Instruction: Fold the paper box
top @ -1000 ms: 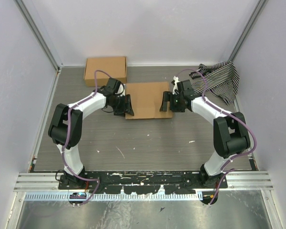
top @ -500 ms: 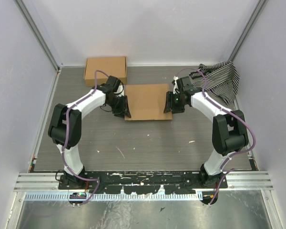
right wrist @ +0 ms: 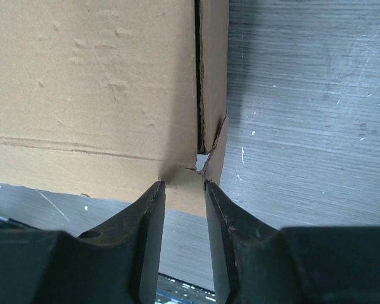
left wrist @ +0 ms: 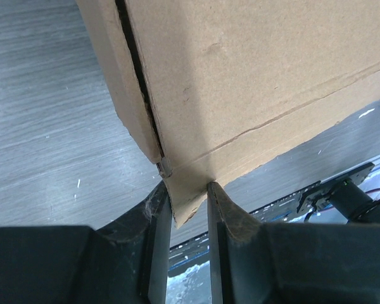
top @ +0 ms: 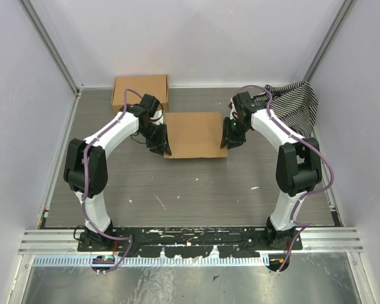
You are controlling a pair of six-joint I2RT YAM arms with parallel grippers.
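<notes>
I count two arms and two grippers. I count two brown cardboard things and one cloth.

The big one is the paper box (top: 191, 134). It sits in the middle of the table (top: 196, 190), toward the far side, right between my two grippers. The small cardboard box (top: 140, 92) sits in the far left corner, just beside the paper box's far left corner. The striped cloth (top: 294, 104) is bunched up in the far right corner, near the right arm.

The left gripper (top: 161, 140) is clenched on the near left corner of the paper box. In the left wrist view, the cardboard corner is pinched between the two fingers (left wrist: 157, 221). The right gripper (top: 230, 134) is clenched on the near right corner. In its wrist view the brown edge sits between its fingers (right wrist: 153, 215) too.

The paper box is plain brown with no print. From above it looks like one flat, wide sheet. Up close I see one long fold line running along near the edge. On each side a thin dark gap splits the big panel from a narrow side flap. The right corner is a bit torn, with a tiny white spot showing. I cannot tell if the near edge is raised off the table.
</notes>
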